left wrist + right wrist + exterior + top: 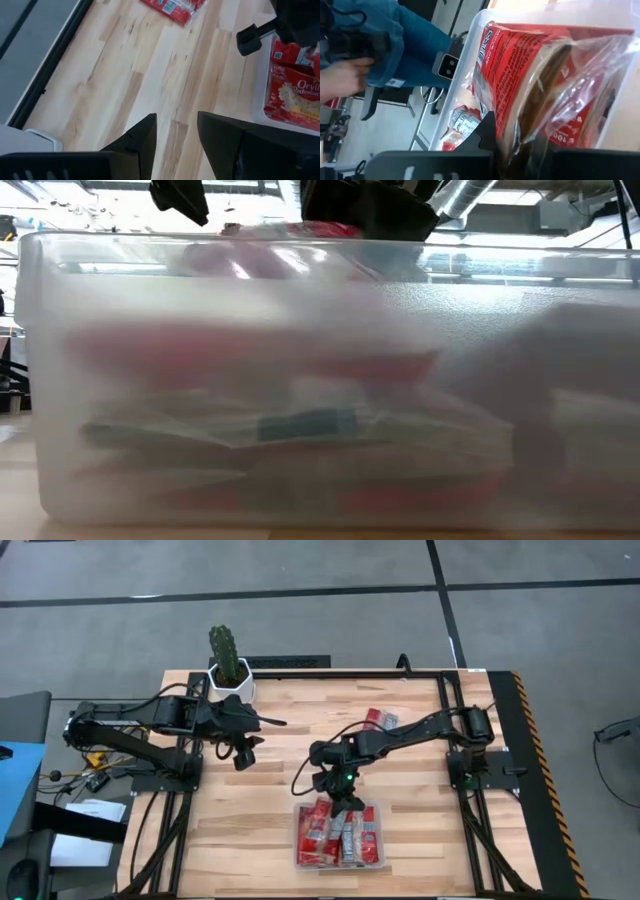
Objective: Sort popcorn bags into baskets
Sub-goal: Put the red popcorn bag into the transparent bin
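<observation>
Bag (535,85) clamped in right gripper (343,802), hanging over basket (385,858) edge. Advice: carry inward above stacked bags, lower flat, then release. Left gripper (243,755) idle, parted, well aside.

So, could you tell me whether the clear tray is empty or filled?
Largely filled: the clear tray holds several red popcorn bags side by side.

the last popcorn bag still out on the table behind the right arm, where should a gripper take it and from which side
The loose popcorn bag lies flat on the wooden table, so probably come straight down and pinch across its narrower width. The right arm partly covers one end; grip the exposed end. The right gripper is shut on another bag at the tray; the left gripper is open.
</observation>
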Motion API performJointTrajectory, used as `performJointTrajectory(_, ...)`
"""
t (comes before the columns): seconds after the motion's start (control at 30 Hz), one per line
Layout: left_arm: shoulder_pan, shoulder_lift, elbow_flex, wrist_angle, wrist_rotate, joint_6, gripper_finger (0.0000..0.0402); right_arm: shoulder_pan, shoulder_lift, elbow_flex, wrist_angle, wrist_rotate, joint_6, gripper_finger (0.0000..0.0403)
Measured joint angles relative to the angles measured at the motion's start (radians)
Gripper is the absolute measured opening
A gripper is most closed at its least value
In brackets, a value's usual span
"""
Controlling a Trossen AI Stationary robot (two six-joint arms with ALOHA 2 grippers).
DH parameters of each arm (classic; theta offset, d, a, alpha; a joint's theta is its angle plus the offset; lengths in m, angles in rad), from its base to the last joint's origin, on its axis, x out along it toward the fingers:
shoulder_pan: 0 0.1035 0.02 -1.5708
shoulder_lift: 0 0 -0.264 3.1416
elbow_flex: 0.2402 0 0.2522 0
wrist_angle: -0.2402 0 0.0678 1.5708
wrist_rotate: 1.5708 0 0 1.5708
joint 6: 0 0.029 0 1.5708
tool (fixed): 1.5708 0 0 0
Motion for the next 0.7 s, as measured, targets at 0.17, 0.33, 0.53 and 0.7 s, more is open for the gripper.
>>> performJointTrajectory(0.17, 0.0, 0.0, 0.0, 0.001, 0.0, 0.0, 0.013, 0.014, -0.001, 0.003, 0.016, 0.022, -0.044, 0.0055)
performJointTrajectory(0.33, 0.0, 0.0, 0.0, 0.001, -0.002, 0.001, 0.013, 0.02, -0.001, 0.002, 0.028, 0.066, -0.051, 0.0107)
performJointTrajectory(0.53, 0.0, 0.0, 0.0, 0.001, -0.003, 0.016, 0.013, 0.019, -0.001, 0.002, 0.086, 0.085, -0.049, 0.0181)
performJointTrajectory(0.7, 0.0, 0.0, 0.0, 0.001, -0.004, 0.022, 0.013, 0.019, -0.001, 0.002, 0.143, 0.085, -0.026, 0.0223)
